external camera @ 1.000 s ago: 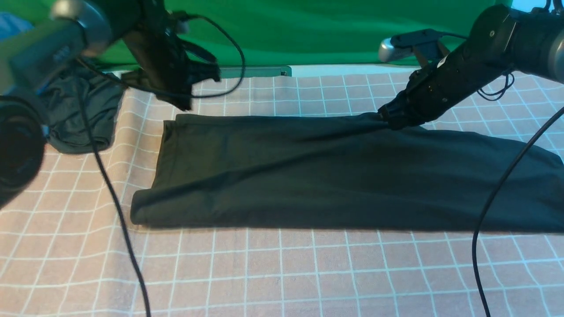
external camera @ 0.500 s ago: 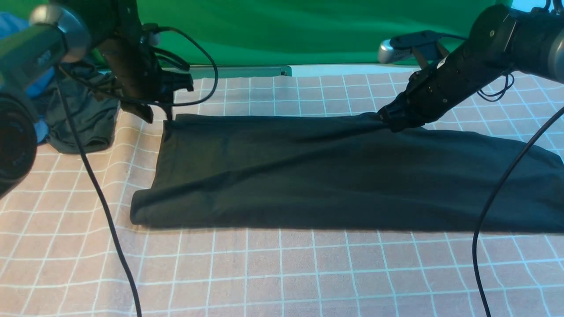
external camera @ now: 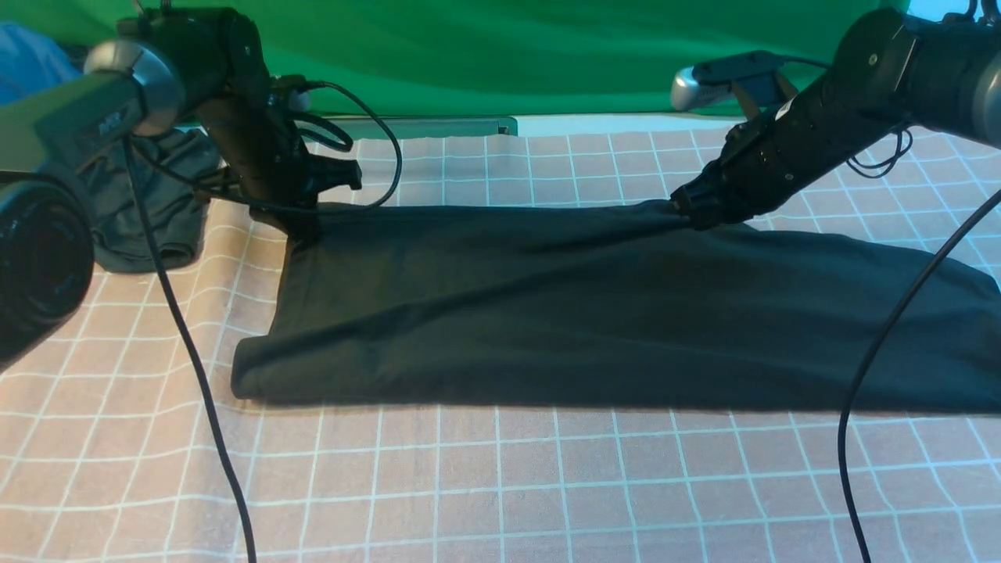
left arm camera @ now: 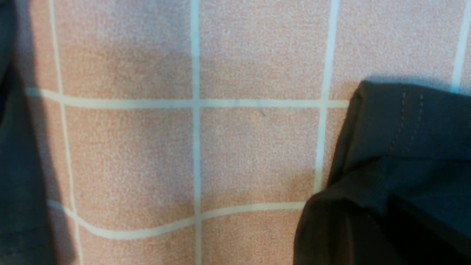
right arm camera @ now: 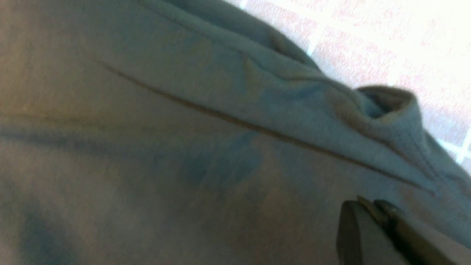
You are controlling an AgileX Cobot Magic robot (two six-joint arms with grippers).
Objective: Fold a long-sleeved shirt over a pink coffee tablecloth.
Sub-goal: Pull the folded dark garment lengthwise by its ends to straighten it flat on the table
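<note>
Black knit on pink checks: your right gripper (external camera: pixel 690 213) pinches the long-sleeved shirt (external camera: pixel 594 313) at its far edge, fabric tenting up to the tips. Your left gripper (external camera: pixel 303 229) meets the shirt's far corner; clamped or loose, you cannot tell. The pink coffee tablecloth (external camera: pixel 500 485) spreads beneath both.

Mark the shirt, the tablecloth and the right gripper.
shirt (external camera: pixel 594 313): front view, middle of its body.
tablecloth (external camera: pixel 500 485): front view, bare near part.
right gripper (external camera: pixel 687 213): front view, tips on shirt's far edge.
</note>
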